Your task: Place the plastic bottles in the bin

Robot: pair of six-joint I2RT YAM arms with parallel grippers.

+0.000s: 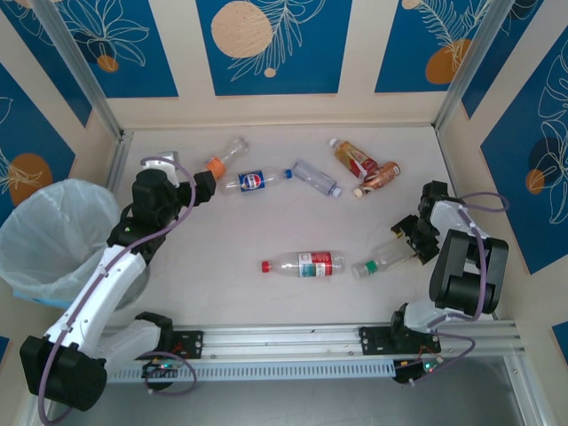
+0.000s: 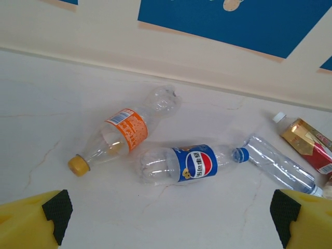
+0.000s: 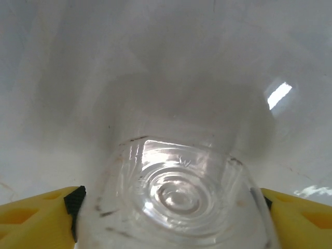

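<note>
- The step in hand looked like a pick-up on the right side. The right gripper (image 1: 411,238) sat at the base end of the green-capped bottle (image 1: 382,257), which lay on its side on the table (image 1: 266,222), near the right arm's base.
- In the right wrist view, that bottle's ribbed base filled the gap and the yellow fingers (image 3: 36,220) stood either side of it. How firmly the jaws were closed on it, if at all, could not be told.
- The bin (image 1: 18,232) stood at the far left beside the left arm, well apart from the right gripper. The next move would probably call for a clean lift and a long carry across the table, and thin clear plastic held by its base might slip or buckle.
- The left gripper (image 1: 204,184) hovered with its jaws spread wide and nothing between them. It faced the orange-labelled bottle (image 2: 124,132) and the Pepsi-labelled bottle (image 2: 189,163), which lay so close together that I could not tell whether they touched. Taking one alone would need care.
- A red-capped bottle (image 1: 306,264) lay mid-table, roughly on the line from the right gripper to the bin — a carry kept low could knock it.
- The left arm stood between the table's middle and the bin, so the two arms might crowd each other there.
- Farther back lay a plain clear bottle (image 1: 315,177) and two red-and-gold bottles (image 1: 353,160), out of the way.
</note>
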